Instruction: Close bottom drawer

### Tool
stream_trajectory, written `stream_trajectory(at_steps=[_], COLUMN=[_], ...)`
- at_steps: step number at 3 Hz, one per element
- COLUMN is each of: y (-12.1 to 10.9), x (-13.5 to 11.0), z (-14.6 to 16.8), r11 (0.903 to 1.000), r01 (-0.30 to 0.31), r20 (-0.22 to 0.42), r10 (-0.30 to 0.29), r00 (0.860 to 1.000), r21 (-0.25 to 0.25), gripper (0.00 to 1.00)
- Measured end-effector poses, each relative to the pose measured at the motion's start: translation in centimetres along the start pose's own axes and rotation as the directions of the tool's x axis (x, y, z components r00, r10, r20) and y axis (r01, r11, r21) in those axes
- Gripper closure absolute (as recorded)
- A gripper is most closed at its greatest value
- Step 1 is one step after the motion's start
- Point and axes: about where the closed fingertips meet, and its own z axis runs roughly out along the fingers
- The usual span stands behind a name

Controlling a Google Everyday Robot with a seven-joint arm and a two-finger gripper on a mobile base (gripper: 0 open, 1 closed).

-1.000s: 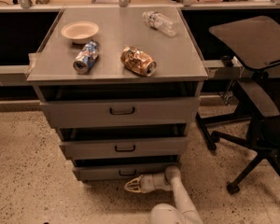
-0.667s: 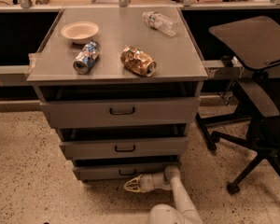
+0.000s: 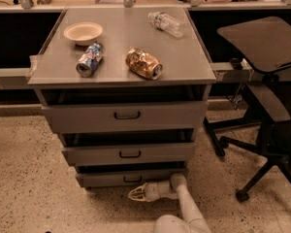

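The bottom drawer (image 3: 106, 178) is the lowest and narrowest grey front of three, with a small dark bar handle (image 3: 132, 178). It stands pulled out a little, with a dark gap above its front. My gripper (image 3: 135, 194) is at floor level just in front of this drawer, a little below its handle, pointing left. My white arm (image 3: 182, 203) comes up from the bottom of the view behind it.
The middle drawer (image 3: 130, 153) and top drawer (image 3: 127, 115) also stand slightly out. On the cabinet top lie a bowl (image 3: 83, 32), a blue can (image 3: 88, 59), a crumpled brown can (image 3: 143, 63) and a plastic bottle (image 3: 167, 24). A black office chair (image 3: 262, 96) stands to the right.
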Motion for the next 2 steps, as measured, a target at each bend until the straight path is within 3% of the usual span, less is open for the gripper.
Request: stream_trajectory(at_steps=[2], y=[1.7], x=[3.5], z=[-3.6], r11=[0.9974], r01=[-0.06], r20=[-0.125], r10=[0.065], r00=[0.99], r21=[0.039], gripper=[1.0])
